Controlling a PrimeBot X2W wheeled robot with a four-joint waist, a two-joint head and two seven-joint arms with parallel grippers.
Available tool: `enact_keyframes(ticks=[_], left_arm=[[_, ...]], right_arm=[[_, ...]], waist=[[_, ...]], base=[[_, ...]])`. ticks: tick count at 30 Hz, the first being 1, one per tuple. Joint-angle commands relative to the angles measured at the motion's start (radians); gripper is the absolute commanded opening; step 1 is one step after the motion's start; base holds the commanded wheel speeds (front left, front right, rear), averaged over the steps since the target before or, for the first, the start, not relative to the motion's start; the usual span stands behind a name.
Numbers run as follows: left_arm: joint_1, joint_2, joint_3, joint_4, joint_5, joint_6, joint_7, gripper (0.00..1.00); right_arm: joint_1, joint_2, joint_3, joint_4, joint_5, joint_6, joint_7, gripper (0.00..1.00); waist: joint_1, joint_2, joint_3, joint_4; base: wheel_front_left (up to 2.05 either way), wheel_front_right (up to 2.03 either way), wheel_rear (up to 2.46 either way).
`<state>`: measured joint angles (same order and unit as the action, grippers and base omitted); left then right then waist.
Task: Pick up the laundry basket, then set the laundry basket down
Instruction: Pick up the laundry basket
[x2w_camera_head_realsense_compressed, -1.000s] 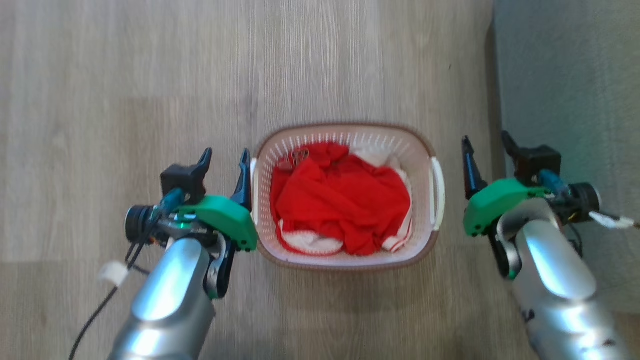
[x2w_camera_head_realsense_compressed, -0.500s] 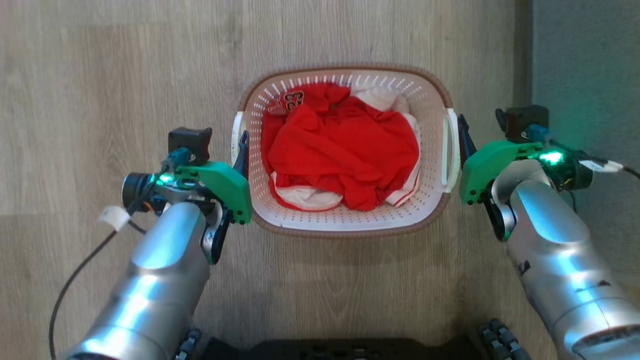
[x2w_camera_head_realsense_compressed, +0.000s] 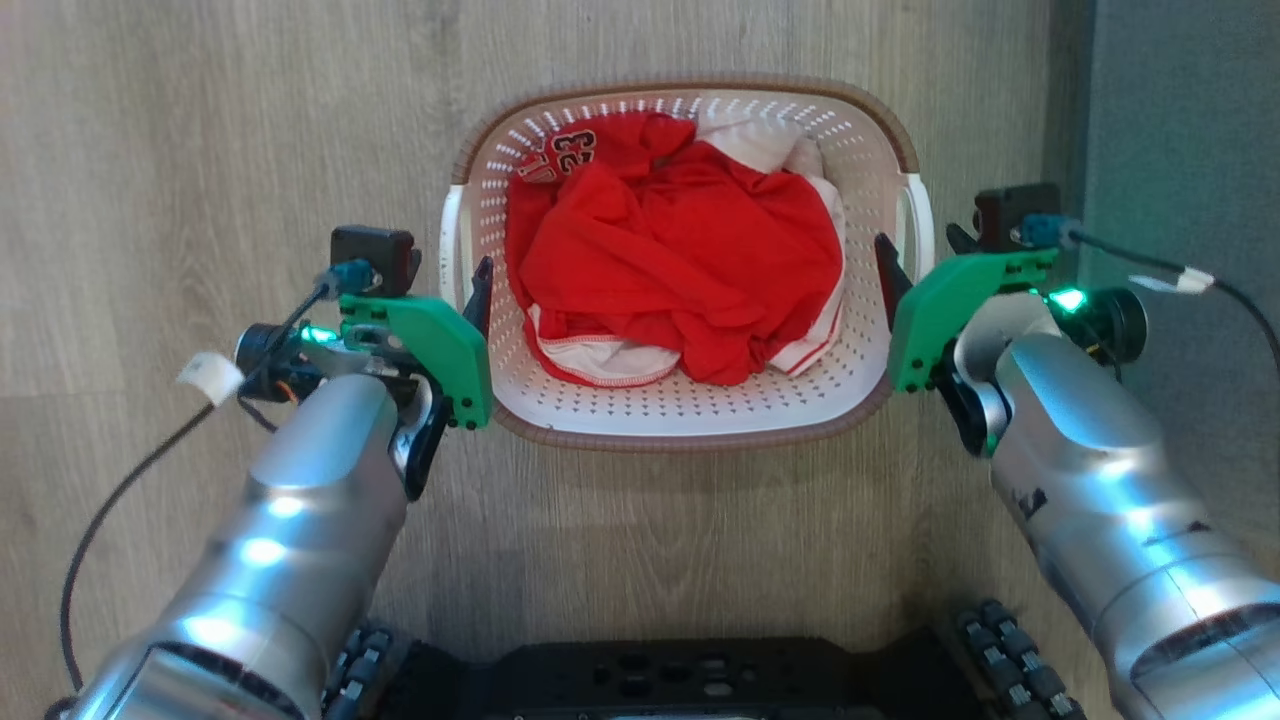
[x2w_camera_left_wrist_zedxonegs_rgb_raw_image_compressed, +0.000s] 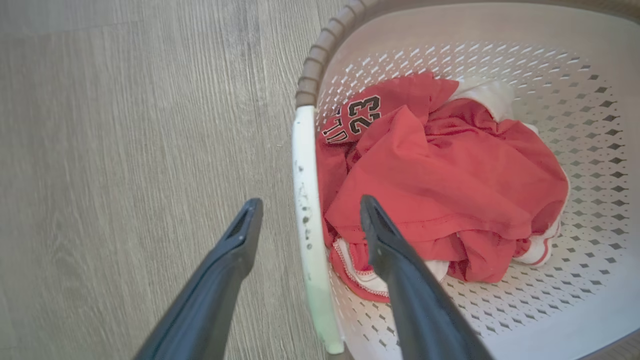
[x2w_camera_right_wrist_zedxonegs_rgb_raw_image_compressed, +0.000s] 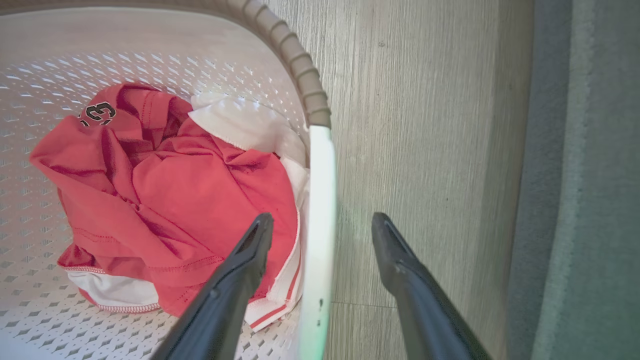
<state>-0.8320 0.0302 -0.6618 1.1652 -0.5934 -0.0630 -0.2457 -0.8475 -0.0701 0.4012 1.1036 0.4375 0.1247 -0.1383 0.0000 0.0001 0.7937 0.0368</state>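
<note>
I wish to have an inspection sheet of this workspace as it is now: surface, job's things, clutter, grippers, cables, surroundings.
Surface: pale wood-look floor.
Job's things: white laundry basket with brown rim, on the floor, holding red and white clothes.
Clutter: nothing seen.
Grippers: left gripper open, fingers astride the left handle; right gripper open, astride the right handle; neither closed on it.
Cables: black cable at the left wrist; second cable at the right wrist.
Surroundings: grey-green area along the right, nature unclear; robot's dark base below.
</note>
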Motion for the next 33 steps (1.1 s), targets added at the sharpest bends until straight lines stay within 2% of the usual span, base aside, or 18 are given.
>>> enact_keyframes(ticks=[1, 20, 33], left_arm=[[-0.002, 0.02, 0.006, 0.005, -0.015, -0.004, 0.006, 1.0], [-0.12, 0.02, -0.149, 0.064, -0.129, -0.042, 0.201, 1.0], [-0.158, 0.02, -0.21, 0.059, -0.195, -0.044, 0.222, 1.0]], right_arm=[[0.011, 0.02, 0.026, -0.01, 0.015, 0.006, 0.003, 1.0], [-0.09, 0.02, 0.146, 0.06, 0.159, 0.006, 0.094, 1.0], [-0.131, 0.02, 0.2, 0.105, 0.196, 0.006, 0.111, 1.0]], waist=[[0.0, -0.0001, 0.01, -0.007], [0.0, -0.0001, 0.098, -0.006], [0.0, -0.0001, 0.132, 0.002]], base=[[0.0, 0.0, 0.0], [0.0, 0.0, 0.0], [0.0, 0.0, 0.0]])
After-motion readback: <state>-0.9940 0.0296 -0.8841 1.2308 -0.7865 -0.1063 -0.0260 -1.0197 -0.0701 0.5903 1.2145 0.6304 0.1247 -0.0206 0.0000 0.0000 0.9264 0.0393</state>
